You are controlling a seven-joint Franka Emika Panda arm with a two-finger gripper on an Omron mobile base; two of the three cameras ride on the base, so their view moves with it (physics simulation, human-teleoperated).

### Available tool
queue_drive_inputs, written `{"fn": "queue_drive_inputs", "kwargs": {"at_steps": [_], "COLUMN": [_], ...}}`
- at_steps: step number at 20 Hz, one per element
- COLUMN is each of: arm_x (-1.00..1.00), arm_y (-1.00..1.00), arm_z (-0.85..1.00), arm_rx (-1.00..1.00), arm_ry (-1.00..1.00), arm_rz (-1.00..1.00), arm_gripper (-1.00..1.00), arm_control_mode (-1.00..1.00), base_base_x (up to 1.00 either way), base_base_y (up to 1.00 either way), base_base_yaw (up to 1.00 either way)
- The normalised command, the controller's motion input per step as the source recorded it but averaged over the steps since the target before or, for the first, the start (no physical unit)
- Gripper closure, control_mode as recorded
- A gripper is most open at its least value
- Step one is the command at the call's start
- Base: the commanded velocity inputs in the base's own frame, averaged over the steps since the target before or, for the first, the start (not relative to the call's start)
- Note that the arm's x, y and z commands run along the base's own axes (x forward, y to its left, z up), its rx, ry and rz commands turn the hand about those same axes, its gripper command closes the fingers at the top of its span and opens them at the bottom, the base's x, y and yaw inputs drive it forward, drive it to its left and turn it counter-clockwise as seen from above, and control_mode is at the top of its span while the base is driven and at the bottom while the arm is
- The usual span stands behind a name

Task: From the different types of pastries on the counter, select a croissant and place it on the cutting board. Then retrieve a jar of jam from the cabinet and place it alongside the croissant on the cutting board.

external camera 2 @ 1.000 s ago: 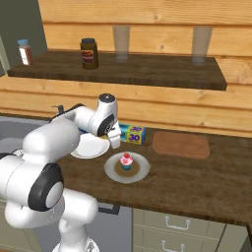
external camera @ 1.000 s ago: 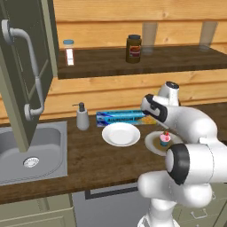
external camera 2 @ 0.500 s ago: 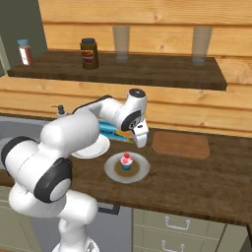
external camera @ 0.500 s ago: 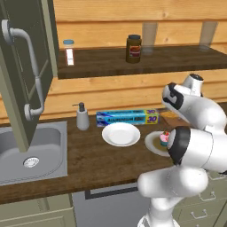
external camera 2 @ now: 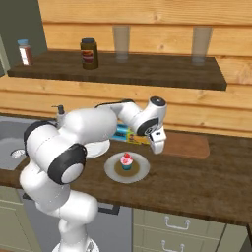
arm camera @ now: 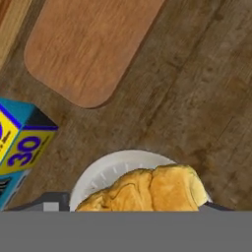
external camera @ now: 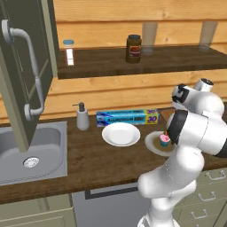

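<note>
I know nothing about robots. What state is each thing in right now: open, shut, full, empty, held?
cabinet door: swung open.
gripper: shut on the croissant, above the counter.
croissant: held between the fingers, lifted.
cutting board: bare.
white plate: empty.
grey plate: holds the cupcake.
brown jar: upright, lid on.
glasses: upright, empty.
</note>
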Motion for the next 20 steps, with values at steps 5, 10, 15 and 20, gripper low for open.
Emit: {"fn": "queue_drive_inputs", "kwargs": {"at_steps": [5, 10, 15, 20], "arm_x": [0.53, 0.62, 0.55, 0.48], "arm_y": [-0.36, -0.21, -0.03, -0.01], "arm_z": [-0.31, -0.28, -0.32, -0.38], "arm_rx": [0.03, 0.02, 0.03, 0.0], "arm_ry": [0.0, 0.0, 0.0, 0.0], "arm_rz": [0.0, 0.0, 0.0, 0.0], "arm_gripper": [1.0, 1.0, 1.0, 1.0], "arm_control_mode": [-1.0, -1.0, -1.0, -1.0], "base_base_x": [0.0, 0.0, 0.0, 0.0], "base_base_y": [0.0, 0.0, 0.0, 0.0], "base_base_yaw": [0.0, 0.0, 0.0, 0.0]}}
